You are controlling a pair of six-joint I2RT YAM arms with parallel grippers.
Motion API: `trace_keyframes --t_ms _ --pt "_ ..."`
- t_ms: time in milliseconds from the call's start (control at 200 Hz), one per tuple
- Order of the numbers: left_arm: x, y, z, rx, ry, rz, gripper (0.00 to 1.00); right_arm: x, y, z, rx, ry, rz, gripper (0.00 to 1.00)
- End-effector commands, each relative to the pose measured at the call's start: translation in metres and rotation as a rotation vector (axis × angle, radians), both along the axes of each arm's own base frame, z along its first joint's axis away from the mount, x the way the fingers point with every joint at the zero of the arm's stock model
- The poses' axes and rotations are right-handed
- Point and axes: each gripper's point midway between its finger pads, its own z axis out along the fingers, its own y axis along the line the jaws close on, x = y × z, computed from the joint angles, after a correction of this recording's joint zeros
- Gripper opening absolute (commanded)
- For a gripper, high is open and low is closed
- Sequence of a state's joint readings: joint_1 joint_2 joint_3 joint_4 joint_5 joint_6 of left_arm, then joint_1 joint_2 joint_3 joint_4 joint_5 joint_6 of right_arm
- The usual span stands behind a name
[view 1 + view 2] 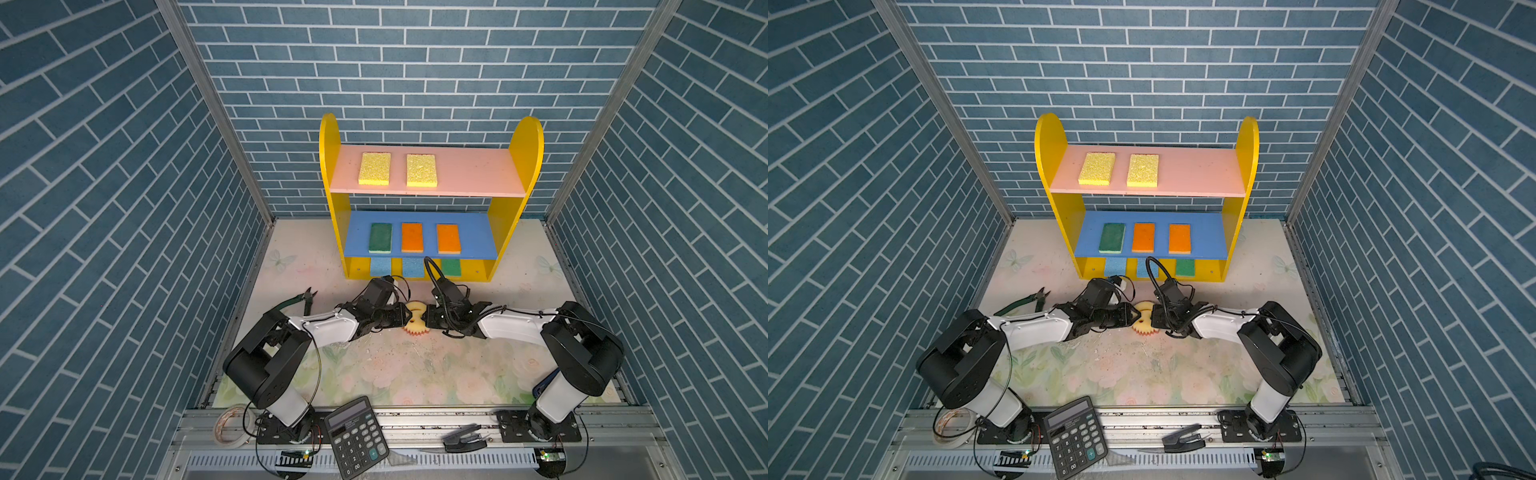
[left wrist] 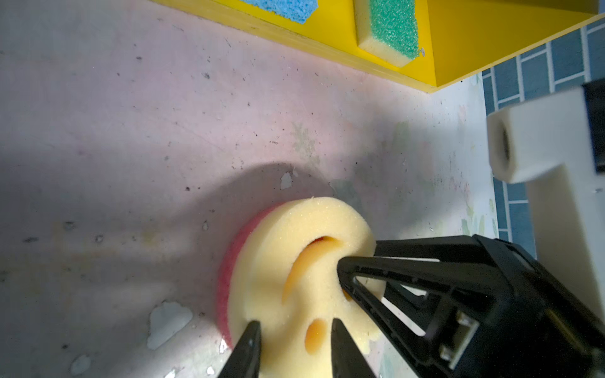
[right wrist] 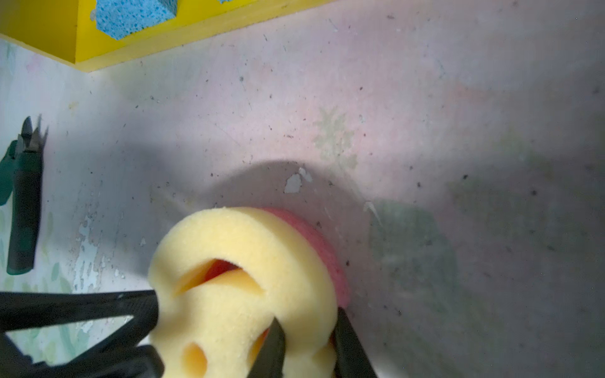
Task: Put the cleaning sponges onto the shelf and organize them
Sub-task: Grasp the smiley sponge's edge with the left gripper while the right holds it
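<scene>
Shelf, at the table back edge, carries eight flat sponges: two top, three middle, apparently three on the half-hidden base. The round sponge, not yet shelved, hangs before its front edge, pinched by left gripper and right gripper.

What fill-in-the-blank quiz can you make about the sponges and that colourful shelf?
1. The pink top board holds ___ yellow sponges.
2. Beside the green sponge on the blue middle board lie two sponges coloured ___.
3. The round smiley sponge, pinched by the left tool and the right tool, has a ___ underside.
Missing words: two; orange; pink.
</scene>
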State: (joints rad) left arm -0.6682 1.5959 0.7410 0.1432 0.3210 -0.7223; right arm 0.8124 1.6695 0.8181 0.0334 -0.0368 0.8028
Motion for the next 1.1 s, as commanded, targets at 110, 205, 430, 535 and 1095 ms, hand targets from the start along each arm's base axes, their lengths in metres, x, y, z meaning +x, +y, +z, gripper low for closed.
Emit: trace_keyframes --t_ms 110,205,430,535,1095 --pt "0.003 -0.008 0.04 0.005 -0.087 -0.054 0.49 0.005 -0.012 0.031 -0.073 -0.081 0.023 0.17" --pt "0.008 -0.001 0.066 0.023 -0.163 -0.043 0.55 0.012 -0.017 0.053 -0.107 -0.14 0.035 0.15" --pt "0.01 0.006 0.111 -0.005 -0.275 -0.043 0.63 0.021 -0.018 0.115 -0.059 -0.272 0.062 0.13" --pt "0.008 0.009 0.112 0.019 -0.255 -0.047 0.64 0.021 -0.016 0.14 -0.036 -0.318 0.086 0.13" --pt "0.006 -0.02 0.152 -0.239 -0.257 -0.063 0.55 0.009 0.012 0.182 0.227 -0.323 0.112 0.12"
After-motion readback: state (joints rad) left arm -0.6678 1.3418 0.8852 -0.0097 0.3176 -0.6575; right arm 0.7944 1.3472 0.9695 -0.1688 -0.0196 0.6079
